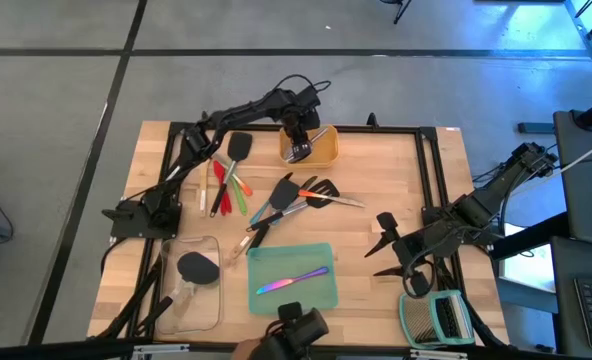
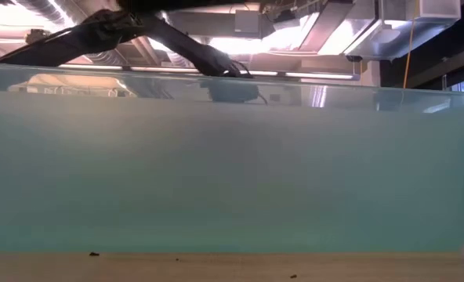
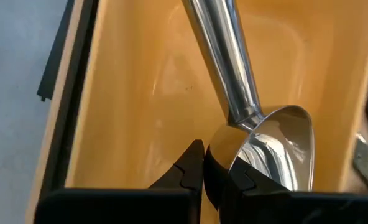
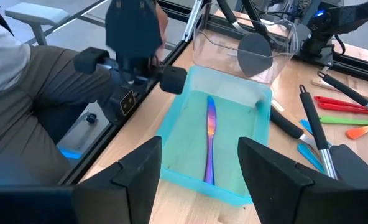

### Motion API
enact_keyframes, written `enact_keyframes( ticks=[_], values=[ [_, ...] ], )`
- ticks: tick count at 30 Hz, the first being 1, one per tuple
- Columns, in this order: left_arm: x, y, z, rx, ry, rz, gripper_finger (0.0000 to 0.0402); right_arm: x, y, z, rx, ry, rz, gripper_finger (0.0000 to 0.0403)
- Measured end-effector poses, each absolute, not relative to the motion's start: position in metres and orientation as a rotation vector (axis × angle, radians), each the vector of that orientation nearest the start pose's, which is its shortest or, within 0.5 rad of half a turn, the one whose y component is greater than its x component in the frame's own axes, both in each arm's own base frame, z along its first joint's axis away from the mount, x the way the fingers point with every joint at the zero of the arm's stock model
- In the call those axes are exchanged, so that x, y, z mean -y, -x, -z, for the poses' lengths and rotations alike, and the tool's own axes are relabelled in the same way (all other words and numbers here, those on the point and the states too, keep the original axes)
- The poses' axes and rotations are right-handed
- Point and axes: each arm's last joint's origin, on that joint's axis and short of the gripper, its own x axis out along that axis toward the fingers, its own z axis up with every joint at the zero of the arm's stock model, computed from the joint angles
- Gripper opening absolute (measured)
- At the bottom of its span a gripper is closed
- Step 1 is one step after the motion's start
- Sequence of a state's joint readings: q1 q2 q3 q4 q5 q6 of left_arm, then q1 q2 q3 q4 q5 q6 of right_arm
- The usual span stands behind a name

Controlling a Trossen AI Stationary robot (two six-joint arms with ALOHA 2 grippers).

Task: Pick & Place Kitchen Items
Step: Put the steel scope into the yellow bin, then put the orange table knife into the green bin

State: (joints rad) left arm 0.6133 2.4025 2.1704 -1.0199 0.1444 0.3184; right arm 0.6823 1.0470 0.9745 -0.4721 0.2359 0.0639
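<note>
On your worktop (image 1: 396,190), the yellow tray (image 1: 321,150) at the far edge has your left gripper (image 1: 298,150) over it, clamped on the steel scoop (image 3: 268,146). Your right gripper (image 4: 199,168) hovers wide apart near the teal tray (image 1: 311,290), where the iridescent knife (image 4: 210,140) lies.

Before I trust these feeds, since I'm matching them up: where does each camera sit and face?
High: overhead, straight down on both arms and the yellow tray.
Low: at tabletop height, blocked by the teal tray; an arm above.
Left wrist: over the yellow tray, left hand on the steel scoop.
Right wrist: the open right hand faces the teal tray, shared with high.
</note>
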Motion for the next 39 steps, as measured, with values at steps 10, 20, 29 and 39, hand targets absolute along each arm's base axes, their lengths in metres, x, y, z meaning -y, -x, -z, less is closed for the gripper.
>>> enact_keyframes(
  ticks=[10, 20, 29, 39],
  values=[
    [-0.282, -0.41, -0.181, -1.283, 0.163, -0.274, 0.0023, -0.132, -0.174, -0.324, -0.513, 0.185, -0.418, 0.0216],
    [-0.281, -0.418, -0.203, -1.218, 0.144, -0.324, 0.0134, -0.132, -0.174, -0.324, -0.516, 0.183, -0.417, 0.0216],
    [-0.261, -0.419, -0.264, -1.124, 0.077, -0.332, 0.0186, -0.132, -0.173, -0.323, -0.529, 0.184, -0.418, 0.0216],
    [-0.208, -0.409, -0.318, -1.074, 0.152, -0.235, 0.0182, -0.132, -0.173, -0.322, -0.535, 0.168, -0.412, 0.0216]
  ],
)
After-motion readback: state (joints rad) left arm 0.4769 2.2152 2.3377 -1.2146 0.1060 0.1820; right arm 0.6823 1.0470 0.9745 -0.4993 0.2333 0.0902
